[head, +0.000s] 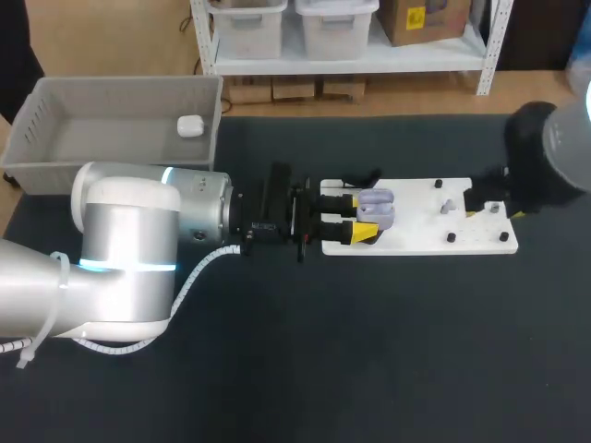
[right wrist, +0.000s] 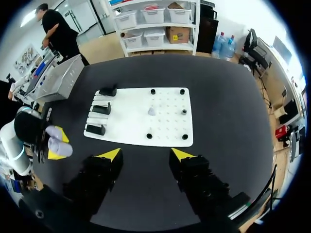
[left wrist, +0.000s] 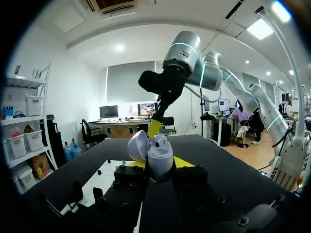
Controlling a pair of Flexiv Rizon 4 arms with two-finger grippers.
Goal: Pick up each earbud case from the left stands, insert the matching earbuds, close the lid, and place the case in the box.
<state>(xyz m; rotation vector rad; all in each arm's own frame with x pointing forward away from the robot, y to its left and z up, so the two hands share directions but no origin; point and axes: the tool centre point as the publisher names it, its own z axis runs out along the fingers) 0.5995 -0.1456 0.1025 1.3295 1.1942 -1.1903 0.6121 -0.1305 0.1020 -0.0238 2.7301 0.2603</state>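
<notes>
Case (head: 376, 208) in left claw (head: 362, 215) near white board (head: 416, 242) — black pegs (head: 451, 237) beyond

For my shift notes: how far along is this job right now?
Done: one white case lies in the box. In hand: the left gripper holds a lavender case, lid open. Left: fit the earbud from the board, close, box it.

On the table (head: 369, 351), the box (head: 120, 88) sits upper left with an earbud case (head: 189, 126) inside, the board (head: 420, 221) centre-right with a second case (head: 377, 209) gripped above its left end.
</notes>
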